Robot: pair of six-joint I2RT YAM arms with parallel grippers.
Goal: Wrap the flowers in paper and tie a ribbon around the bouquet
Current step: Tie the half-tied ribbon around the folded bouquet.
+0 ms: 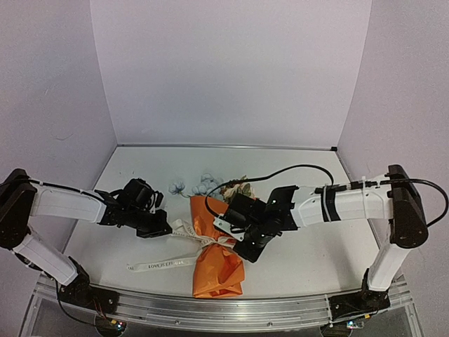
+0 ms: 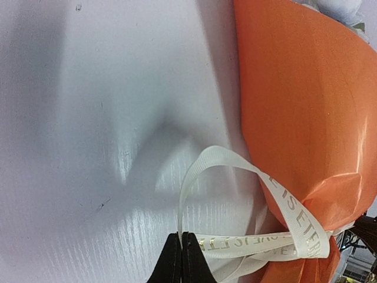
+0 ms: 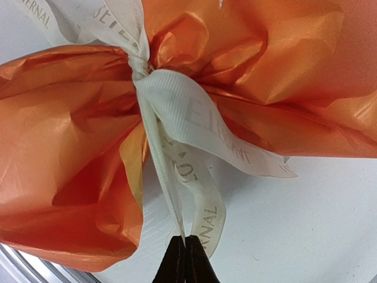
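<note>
Bouquet (image 1: pixel 216 253) lies on bench (image 1: pixel 309 260), centre-front, btwn the two arms. Wide end points to far side, w/ flowers (image 1: pixel 205 185) showing there: pale blue/white at left, brown-cream just beside. Orange paper (image 1: pixel 219 277) is pinched at the waist and flares wide twd near edge. Ribbon (image 1: pixel 163 265) is cinched round that waist, one loose tail flat on bench to the left. L claw (image 1: pixel 167 229) sits just left of bouquet, fingers together, clamped on a ribbon loop; its wrist view shows the loop arcing up from the tips and back to the paper. R claw (image 1: pixel 243 249) is at right side of waist, pinched tight on a ribbon strand that runs straight from tips up to the knot, w/ printed loops beside it.
</note>
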